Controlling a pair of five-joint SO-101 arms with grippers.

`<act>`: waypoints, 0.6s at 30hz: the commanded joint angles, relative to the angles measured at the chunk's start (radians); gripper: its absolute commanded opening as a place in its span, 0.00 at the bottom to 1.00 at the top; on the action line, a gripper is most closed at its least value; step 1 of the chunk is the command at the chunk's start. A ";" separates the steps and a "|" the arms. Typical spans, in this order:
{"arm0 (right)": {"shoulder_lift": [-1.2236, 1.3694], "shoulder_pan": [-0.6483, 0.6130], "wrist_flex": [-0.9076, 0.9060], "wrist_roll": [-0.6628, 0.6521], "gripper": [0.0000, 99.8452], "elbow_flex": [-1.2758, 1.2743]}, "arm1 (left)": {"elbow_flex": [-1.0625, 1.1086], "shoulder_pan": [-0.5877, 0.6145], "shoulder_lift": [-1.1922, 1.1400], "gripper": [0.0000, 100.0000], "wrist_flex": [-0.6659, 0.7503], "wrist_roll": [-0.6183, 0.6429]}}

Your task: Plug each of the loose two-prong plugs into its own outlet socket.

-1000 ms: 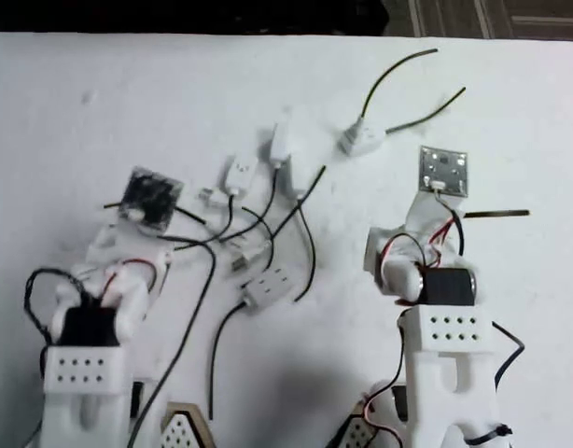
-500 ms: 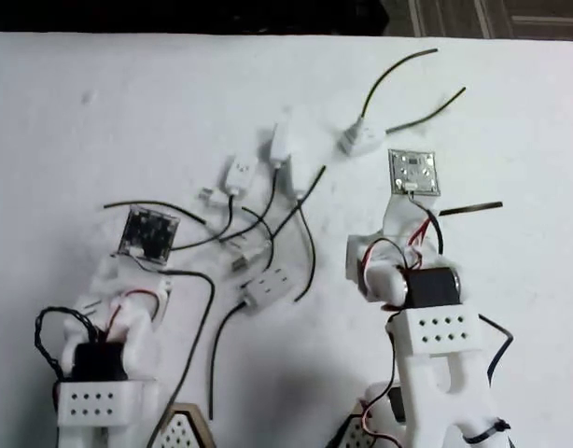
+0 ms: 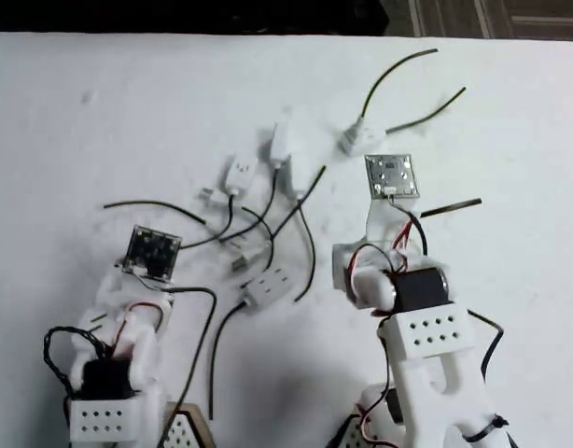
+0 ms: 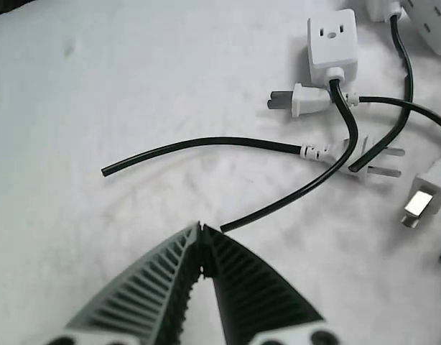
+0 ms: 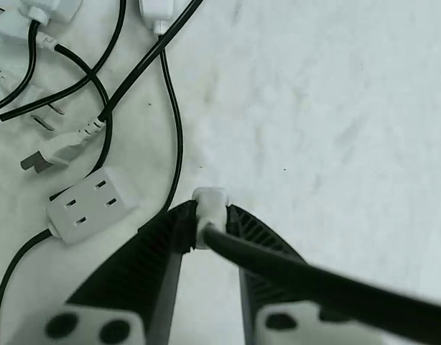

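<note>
Movement first: over the last second the left arm (image 3: 118,327) has drawn back toward the lower left corner of the high view, away from the tangle of cords. The right arm (image 3: 422,322) has swung left toward the middle, carrying its cord (image 3: 452,206) along, so the free end now trails just right of the wrist.

Sockets lie on the white table (image 3: 100,112). A triple block (image 3: 268,287) sits at centre, just left of the right arm, its slots facing up. A square outlet (image 3: 240,172) lies higher, left of centre, face up too. A flat plug (image 3: 210,197) lies loose just below and left of the square outlet, and another plug (image 3: 242,262) lies loose just above the triple block.

The left gripper (image 4: 202,251) has its fingers (image 4: 156,287) pressed together tip to tip with nothing between them. It hangs over bare table, a black cord end just beside the tips.

The right gripper (image 5: 208,215) is clamped on a white plug (image 5: 208,205). The fingers (image 5: 159,251) stand narrowly apart, touching the plug's sides, and its black cord runs back between them. The triple block lies near the tips.
</note>
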State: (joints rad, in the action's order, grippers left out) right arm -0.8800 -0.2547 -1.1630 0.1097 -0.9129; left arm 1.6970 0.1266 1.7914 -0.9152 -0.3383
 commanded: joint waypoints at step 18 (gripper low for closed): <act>-0.160 -0.340 0.108 -0.130 0.02 0.038 | -0.005 0.010 0.005 0.02 -0.071 0.005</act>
State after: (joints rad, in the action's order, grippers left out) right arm -1.0871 -0.5677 -1.1032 0.0161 -0.9129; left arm 1.6970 0.1266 1.7914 -0.9828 -0.3383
